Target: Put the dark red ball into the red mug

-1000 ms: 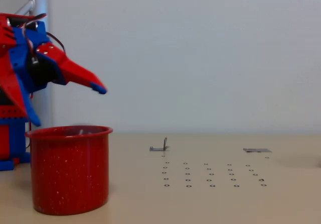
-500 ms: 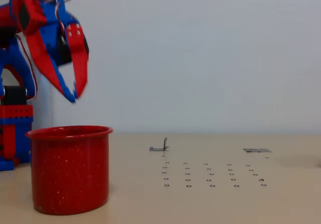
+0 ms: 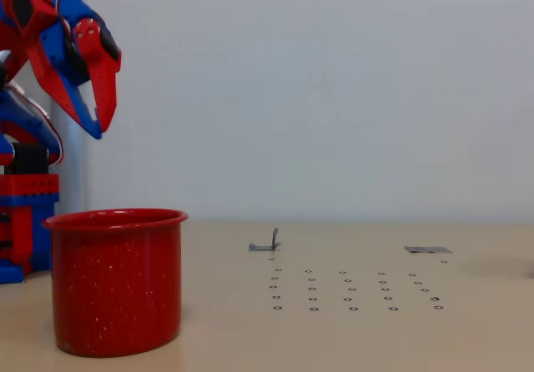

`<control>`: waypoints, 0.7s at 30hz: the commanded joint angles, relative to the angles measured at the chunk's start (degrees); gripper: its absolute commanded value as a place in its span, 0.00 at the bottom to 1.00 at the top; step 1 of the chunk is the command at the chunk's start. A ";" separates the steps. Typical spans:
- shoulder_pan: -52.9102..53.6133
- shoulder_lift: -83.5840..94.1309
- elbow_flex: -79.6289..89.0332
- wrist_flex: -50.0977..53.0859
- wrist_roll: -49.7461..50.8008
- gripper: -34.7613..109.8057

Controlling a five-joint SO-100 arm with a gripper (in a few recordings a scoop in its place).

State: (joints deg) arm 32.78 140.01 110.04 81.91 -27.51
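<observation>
One gripper (image 3: 100,126) hung high at upper left of the fixed view, tips pointing down, fingers nearly together w/ only a slim gap, nothing visible between them. Red mug (image 3: 117,280) stood upright on table (image 3: 350,339), below and slightly right of the tips, well apart vertically. Dark red ball couldn't be made out; prob. inside the mug, but the wall hid the interior. Arm's base was cut off at left edge.

1 red mug (image 3: 117,282), 1 hand (image 3: 100,128), 2 metal brackets (image 3: 265,243) on 1 table (image 3: 350,339).
</observation>
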 commanded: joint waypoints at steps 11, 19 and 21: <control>-1.76 20.74 17.67 -5.01 20.30 0.23; -0.88 32.17 34.01 -10.72 21.45 0.23; -1.49 34.98 37.71 -9.49 21.45 0.23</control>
State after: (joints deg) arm 31.46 172.79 147.66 72.69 -6.68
